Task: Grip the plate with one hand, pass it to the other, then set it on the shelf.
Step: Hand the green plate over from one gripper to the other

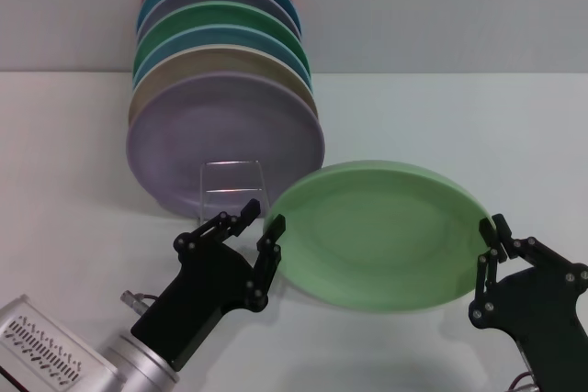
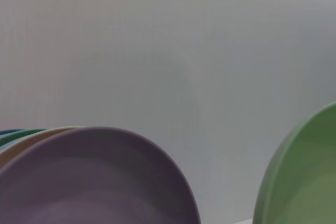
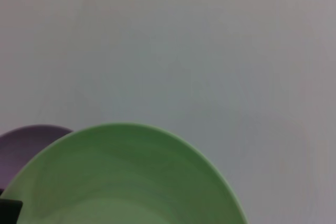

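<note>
The pale mint-green plate (image 1: 377, 231) hangs tilted above the table in the head view. My right gripper (image 1: 493, 240) is shut on its right rim. My left gripper (image 1: 263, 218) is open at the plate's left rim, with one finger (image 1: 273, 231) against the edge and the other to the left of it. The plate also fills the low part of the right wrist view (image 3: 121, 182) and shows at the edge of the left wrist view (image 2: 302, 171). The shelf (image 1: 231, 183), a thin wire rack, stands just behind the left gripper.
Several coloured plates stand upright in the rack, with a lilac plate (image 1: 225, 140) at the front, also seen as the lilac plate (image 2: 94, 182) in the left wrist view. A plain white wall (image 1: 441, 6) rises behind the white table (image 1: 73, 153).
</note>
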`<action>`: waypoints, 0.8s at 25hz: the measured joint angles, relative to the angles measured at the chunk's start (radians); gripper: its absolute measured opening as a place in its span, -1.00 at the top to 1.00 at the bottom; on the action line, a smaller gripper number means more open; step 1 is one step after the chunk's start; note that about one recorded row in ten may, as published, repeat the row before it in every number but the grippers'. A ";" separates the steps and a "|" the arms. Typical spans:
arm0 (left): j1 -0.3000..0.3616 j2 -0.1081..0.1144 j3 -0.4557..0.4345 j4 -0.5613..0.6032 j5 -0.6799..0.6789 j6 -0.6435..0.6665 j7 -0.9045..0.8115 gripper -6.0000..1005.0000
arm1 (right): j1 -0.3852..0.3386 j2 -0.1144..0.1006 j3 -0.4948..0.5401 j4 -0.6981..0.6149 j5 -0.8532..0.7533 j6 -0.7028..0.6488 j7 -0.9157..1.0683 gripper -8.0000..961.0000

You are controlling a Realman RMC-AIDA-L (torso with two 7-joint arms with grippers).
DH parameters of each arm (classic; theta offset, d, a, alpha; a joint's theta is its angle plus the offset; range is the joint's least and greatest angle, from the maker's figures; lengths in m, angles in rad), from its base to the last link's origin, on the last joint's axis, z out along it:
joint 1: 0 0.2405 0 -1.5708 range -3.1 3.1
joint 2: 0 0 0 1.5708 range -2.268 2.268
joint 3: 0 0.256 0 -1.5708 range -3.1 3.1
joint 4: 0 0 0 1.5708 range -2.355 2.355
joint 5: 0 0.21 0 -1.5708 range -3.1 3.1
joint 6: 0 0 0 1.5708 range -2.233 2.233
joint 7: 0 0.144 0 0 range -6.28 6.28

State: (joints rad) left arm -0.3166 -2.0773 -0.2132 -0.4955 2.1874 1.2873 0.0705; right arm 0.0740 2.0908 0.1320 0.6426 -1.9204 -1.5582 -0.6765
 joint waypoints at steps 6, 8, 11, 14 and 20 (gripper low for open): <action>-0.001 -0.001 -0.008 -0.005 0.000 -0.010 0.000 0.41 | 0.001 0.000 0.000 -0.001 0.000 0.001 0.000 0.94; -0.002 -0.001 -0.010 -0.006 0.000 -0.017 0.000 0.40 | 0.001 0.000 0.000 -0.001 0.000 0.001 0.000 0.95; -0.002 -0.001 -0.010 -0.008 0.000 -0.023 0.001 0.47 | 0.002 0.000 0.000 -0.001 0.000 0.001 0.000 0.95; -0.002 -0.001 -0.011 -0.009 0.000 -0.023 0.002 0.57 | 0.003 0.000 0.000 -0.001 0.000 0.001 0.000 0.95; -0.003 -0.001 -0.011 -0.009 0.000 -0.023 0.001 0.60 | 0.003 0.000 0.000 -0.002 0.000 0.001 0.000 0.94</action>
State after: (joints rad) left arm -0.3194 -2.0786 -0.2240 -0.5049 2.1875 1.2638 0.0714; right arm 0.0768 2.0908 0.1320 0.6411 -1.9204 -1.5569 -0.6765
